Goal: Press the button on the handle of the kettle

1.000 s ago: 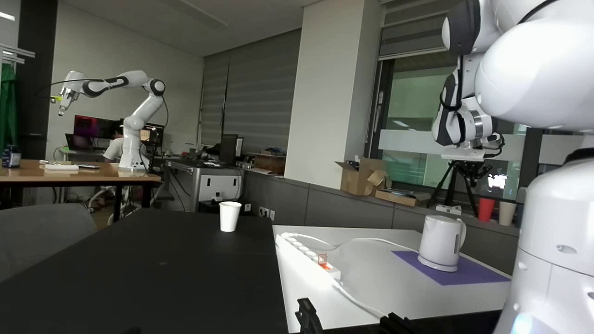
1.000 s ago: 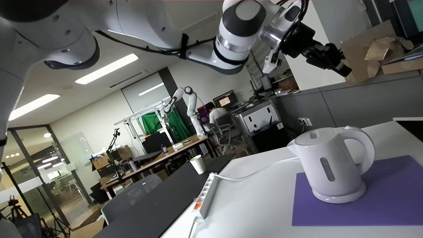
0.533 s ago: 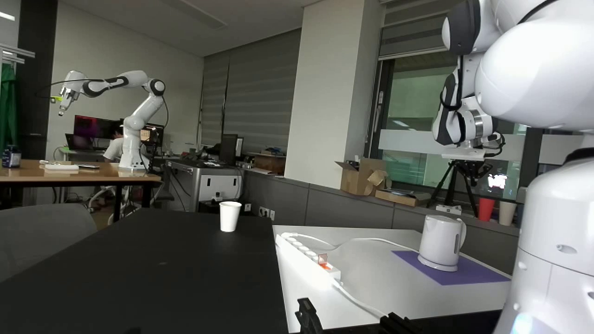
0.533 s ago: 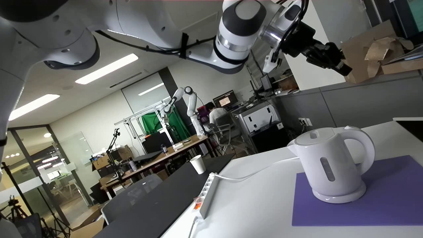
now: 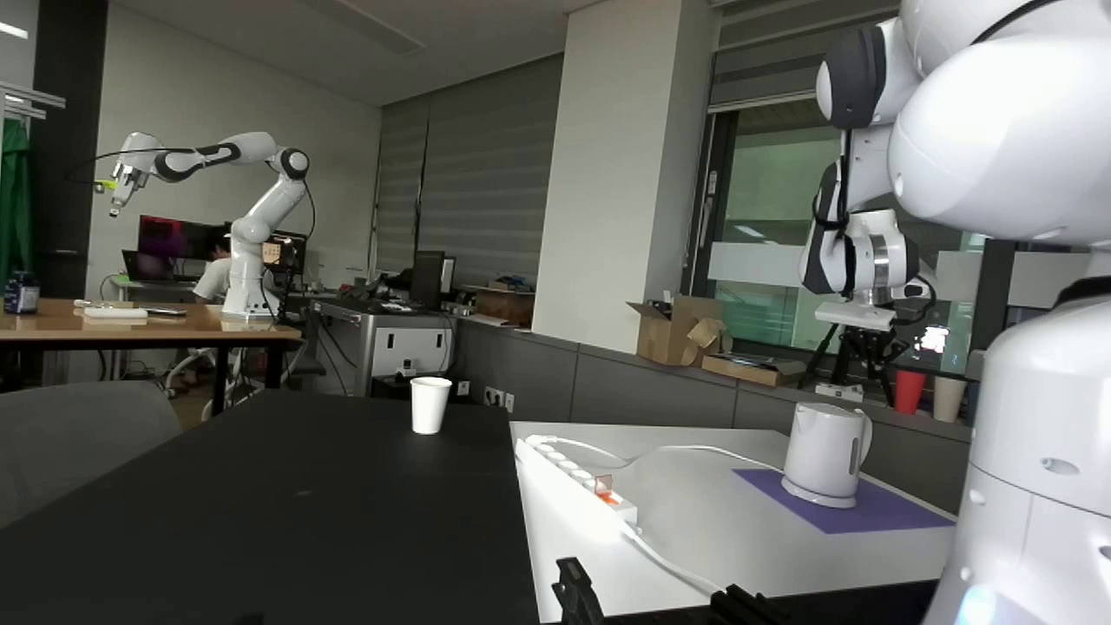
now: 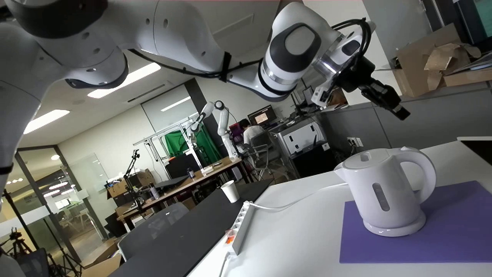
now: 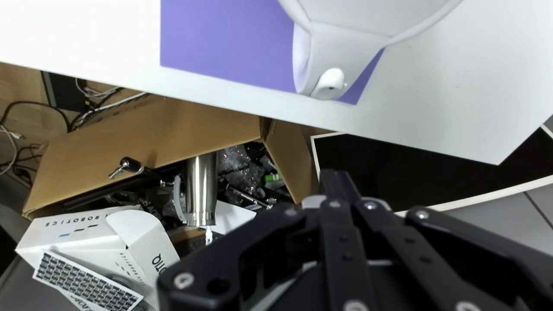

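The white kettle (image 6: 384, 192) stands upright on a purple mat (image 6: 453, 238); it also shows in an exterior view (image 5: 825, 451). In the wrist view its handle (image 7: 341, 47) is at the top. A small white rounded button-like tab (image 7: 330, 84) sits at the handle's end. My black gripper (image 6: 401, 112) is above the kettle and apart from it, over the handle side in the picture. In the wrist view my gripper (image 7: 340, 175) is shut, its fingertips together with nothing between them. In an exterior view the gripper blends with a tripod behind.
A white power strip (image 6: 240, 227) with a cord to the kettle lies on the white table (image 6: 292, 238). A white paper cup (image 5: 430, 404) stands on the black table (image 5: 347, 503). In the wrist view an open cardboard box (image 7: 142, 134) is below the table edge.
Between half a second ago and now, the arm has lowered and my gripper has come down closer to the kettle. The gripper now tilts more downward. The kettle has not moved.
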